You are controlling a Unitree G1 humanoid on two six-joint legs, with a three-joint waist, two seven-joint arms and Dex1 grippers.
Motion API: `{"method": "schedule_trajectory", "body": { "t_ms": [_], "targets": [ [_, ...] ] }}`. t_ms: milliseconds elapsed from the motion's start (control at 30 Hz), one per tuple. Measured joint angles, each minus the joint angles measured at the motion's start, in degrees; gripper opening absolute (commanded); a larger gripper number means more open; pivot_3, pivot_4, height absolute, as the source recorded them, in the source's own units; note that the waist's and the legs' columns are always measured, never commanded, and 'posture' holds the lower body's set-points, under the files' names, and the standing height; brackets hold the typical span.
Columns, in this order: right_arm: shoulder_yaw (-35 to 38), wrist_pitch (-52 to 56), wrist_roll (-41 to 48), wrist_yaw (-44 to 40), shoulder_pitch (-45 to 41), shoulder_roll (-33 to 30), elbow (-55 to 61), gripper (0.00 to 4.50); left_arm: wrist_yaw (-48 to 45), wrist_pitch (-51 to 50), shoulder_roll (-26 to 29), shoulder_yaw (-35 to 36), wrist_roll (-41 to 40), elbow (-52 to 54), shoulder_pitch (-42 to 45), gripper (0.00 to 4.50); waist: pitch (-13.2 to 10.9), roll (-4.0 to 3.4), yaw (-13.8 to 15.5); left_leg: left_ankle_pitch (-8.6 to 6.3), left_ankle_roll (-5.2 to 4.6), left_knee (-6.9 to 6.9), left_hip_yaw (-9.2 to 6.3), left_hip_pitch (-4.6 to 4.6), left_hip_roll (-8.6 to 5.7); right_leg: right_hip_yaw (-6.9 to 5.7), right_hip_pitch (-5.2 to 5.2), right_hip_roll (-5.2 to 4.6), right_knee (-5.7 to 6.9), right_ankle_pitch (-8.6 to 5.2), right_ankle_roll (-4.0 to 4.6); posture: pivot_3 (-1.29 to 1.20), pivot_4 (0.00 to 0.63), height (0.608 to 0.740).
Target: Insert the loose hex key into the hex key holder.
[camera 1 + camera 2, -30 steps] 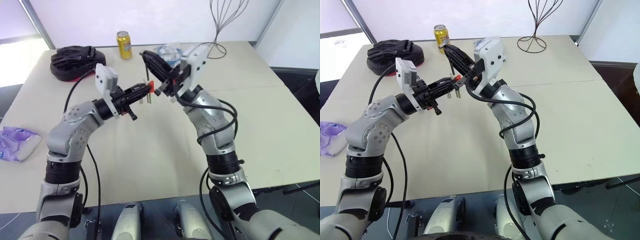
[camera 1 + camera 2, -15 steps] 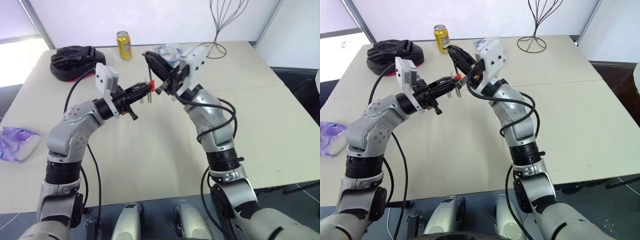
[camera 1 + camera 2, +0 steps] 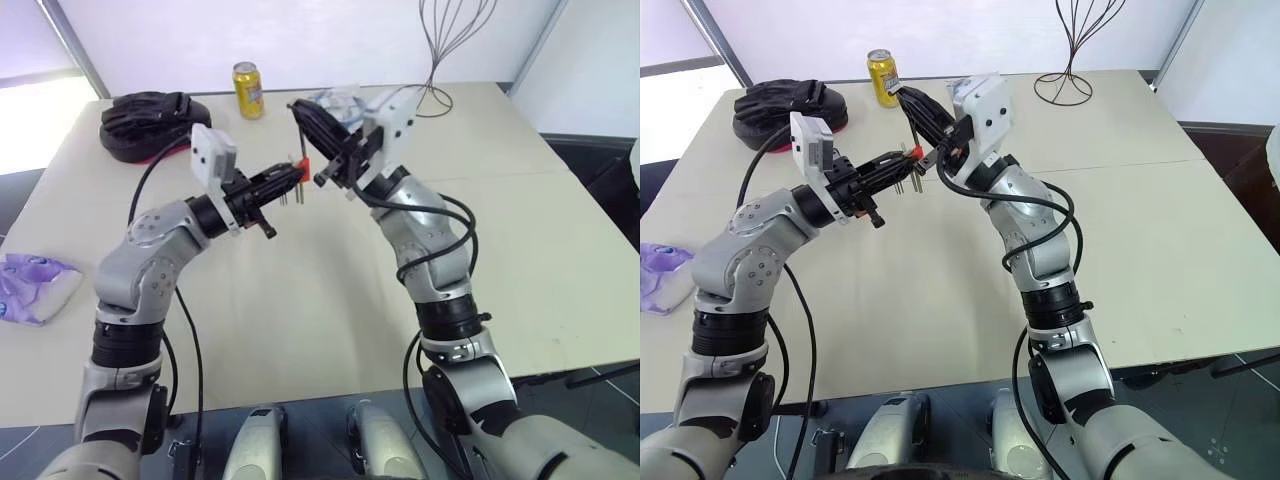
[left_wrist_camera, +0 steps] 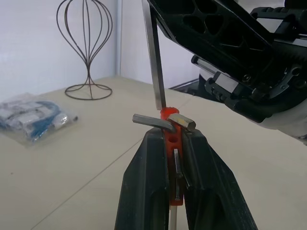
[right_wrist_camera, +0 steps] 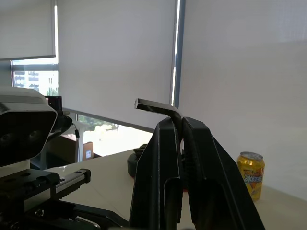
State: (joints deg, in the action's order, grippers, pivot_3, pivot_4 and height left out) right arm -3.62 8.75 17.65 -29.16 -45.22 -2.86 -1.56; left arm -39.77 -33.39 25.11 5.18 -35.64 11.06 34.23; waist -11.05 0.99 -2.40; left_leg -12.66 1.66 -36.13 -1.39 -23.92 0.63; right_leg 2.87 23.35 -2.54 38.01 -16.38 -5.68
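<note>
up above the desk point(image 3: 300, 290), my left gripper point(image 4: 170, 143) has its jaws clamped tight on the hex key holder point(image 4: 169, 139), a red-orange block that carries keys of its own: in the left wrist view i count two short grey ends sticking out near its top and one thin key lying down its face. my right gripper point(image 5: 176, 125) pinches the loose hex key point(image 5: 156, 107) between closed jaws, the short bent leg poking out above the fingertips. its long straight leg hangs down and its tip meets the top of the holder; whether it sits in a slot i cannot tell. on the desk behind stand one yellow can point(image 3: 248, 90), one black bag point(image 3: 150, 122), one wire stand point(image 3: 445, 50) and one clear plastic packet point(image 3: 338, 101) with blue and white contents.
</note>
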Motion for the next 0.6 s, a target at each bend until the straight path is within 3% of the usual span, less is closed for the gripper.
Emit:
{"method": "schedule_trajectory", "body": {
  "t_ms": [600],
  "targets": [
    [-0.34,0.0,-0.01,-0.19,0.0,-0.13,0.14,0.06,0.24,-0.26,-0.27,0.07,-0.02,-0.07,0.2,0.0,0.0,0.0,0.0,0.0,0.0,0.0,0.0,0.0,0.0,0.0,0.0,0.0,0.0,0.0,0.0,0.0,0.15,0.74]
  ]
}}
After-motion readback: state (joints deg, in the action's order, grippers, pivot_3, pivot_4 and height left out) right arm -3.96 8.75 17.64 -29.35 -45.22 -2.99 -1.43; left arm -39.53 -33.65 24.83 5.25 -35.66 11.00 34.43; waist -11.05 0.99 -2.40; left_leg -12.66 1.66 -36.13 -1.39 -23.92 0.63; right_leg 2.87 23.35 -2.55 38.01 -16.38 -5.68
